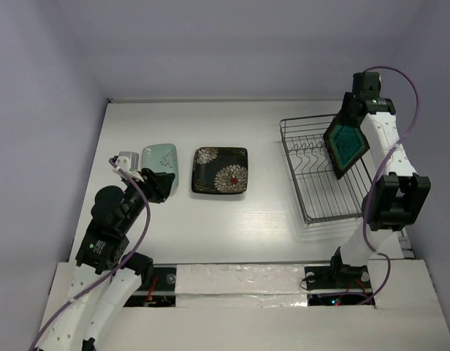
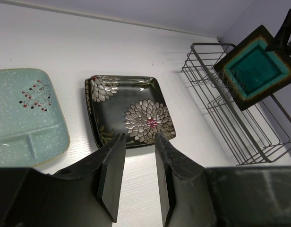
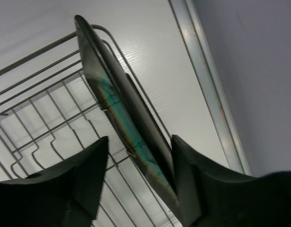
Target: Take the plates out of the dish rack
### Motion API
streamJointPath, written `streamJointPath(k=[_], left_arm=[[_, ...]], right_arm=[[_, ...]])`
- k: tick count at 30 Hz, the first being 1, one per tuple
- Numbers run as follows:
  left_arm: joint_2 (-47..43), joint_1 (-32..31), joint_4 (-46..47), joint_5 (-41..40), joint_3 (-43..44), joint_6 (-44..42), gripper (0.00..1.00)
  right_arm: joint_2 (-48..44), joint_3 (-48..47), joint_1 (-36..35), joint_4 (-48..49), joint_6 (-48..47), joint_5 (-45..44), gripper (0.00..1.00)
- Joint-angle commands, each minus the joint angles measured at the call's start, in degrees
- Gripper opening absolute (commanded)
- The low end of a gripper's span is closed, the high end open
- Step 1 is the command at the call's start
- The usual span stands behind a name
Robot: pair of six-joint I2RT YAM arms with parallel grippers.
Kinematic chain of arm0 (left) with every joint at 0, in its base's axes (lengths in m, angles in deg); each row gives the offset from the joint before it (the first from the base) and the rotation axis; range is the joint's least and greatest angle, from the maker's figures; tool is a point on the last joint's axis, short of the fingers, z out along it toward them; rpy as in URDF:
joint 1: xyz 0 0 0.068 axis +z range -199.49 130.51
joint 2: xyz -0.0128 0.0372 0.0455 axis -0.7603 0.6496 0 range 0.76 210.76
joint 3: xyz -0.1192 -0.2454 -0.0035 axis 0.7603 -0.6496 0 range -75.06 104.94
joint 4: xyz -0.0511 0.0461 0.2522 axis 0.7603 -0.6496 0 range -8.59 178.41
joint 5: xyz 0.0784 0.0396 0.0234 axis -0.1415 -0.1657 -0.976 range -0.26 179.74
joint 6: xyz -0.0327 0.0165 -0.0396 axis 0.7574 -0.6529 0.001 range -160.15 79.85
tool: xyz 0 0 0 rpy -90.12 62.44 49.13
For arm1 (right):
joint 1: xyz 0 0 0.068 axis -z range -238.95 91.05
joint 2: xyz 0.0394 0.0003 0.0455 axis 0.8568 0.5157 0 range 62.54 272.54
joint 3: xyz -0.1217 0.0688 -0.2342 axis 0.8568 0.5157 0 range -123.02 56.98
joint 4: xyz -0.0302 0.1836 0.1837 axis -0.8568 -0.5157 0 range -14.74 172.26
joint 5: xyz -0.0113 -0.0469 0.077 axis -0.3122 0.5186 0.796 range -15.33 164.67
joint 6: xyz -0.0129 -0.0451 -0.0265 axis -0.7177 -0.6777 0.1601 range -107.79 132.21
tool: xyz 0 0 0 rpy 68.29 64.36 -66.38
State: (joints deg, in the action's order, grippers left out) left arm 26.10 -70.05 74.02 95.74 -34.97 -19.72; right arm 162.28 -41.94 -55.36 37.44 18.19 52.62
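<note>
The brown-rimmed teal plate (image 1: 347, 144) hangs tilted on one corner above the wire dish rack (image 1: 320, 197). My right gripper (image 1: 351, 110) is shut on its top corner. In the right wrist view the plate (image 3: 122, 113) runs edge-on between my fingers, over the rack bars (image 3: 41, 104). The rack holds no other plate. Two black flower plates (image 2: 129, 111) lie stacked on the table, with the mint green plate (image 2: 22, 113) to their left. My left gripper (image 2: 139, 137) is open and empty, to the left of the black plates. In the top view it (image 1: 158, 184) sits beside the mint plate (image 1: 161, 159).
The rack stands at the right side of the white table, close to a metal rail (image 3: 207, 85) along the table's back edge. Grey-violet walls close in the back and both sides. Purple cables loop off both arms.
</note>
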Motion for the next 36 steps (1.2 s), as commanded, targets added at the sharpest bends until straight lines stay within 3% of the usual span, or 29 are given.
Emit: streamJointPath(k=[1, 5, 7, 10, 12, 16, 18, 21, 22, 25, 36], left_arm=[[0.5, -0.3, 2.3, -0.3, 0.4, -0.2, 0.28], [0.8, -0.3, 2.1, -0.4, 0.4, -0.1, 0.28], [0.9, -0.3, 2.2, -0.5, 0.4, -0.1, 0.28], [0.7, -0.3, 2.2, -0.5, 0.4, -0.1, 0.28], [0.4, -0.3, 2.2, -0.6, 0.3, 0.0, 0.29], [0.1, -0.3, 2.3, -0.8, 0.3, 0.0, 0.29], [-0.2, -0.3, 2.3, -0.9, 0.2, 0.1, 0.29], [-0.6, -0.3, 2.4, -1.1, 0.2, 0.1, 0.29], [-0.8, -0.3, 2.4, -1.1, 0.0, 0.3, 0.29], [-0.8, -0.3, 2.4, -1.2, 0.1, 0.3, 0.30], [-0.2, -0.3, 2.6, -1.3, -0.1, 0.5, 0.30]], right_arm=[[-1.9, -0.9, 0.0, 0.4, -1.4, 4.2, 0.58], [-2.2, 0.7, 0.0, 1.0, -1.4, 6.3, 0.49], [-2.3, 1.4, 0.0, 0.9, -1.1, 6.0, 0.39], [-3.1, 3.0, 0.0, 1.4, -0.6, 6.6, 0.37], [-3.7, 4.3, 0.0, 1.5, -0.4, 7.0, 0.27], [-3.4, 5.0, 0.0, 1.5, -0.3, 6.1, 0.38], [-2.7, 4.6, 0.0, 1.1, -0.4, 6.1, 0.37], [-3.1, 4.2, 0.0, 1.5, -0.3, 4.9, 0.26], [-3.8, 3.8, 0.0, 1.7, -0.5, 4.7, 0.17], [-5.6, 2.3, 0.0, 1.8, -1.1, 4.3, 0.00], [-15.2, -0.8, 0.0, 1.9, -3.0, 2.1, 0.00]])
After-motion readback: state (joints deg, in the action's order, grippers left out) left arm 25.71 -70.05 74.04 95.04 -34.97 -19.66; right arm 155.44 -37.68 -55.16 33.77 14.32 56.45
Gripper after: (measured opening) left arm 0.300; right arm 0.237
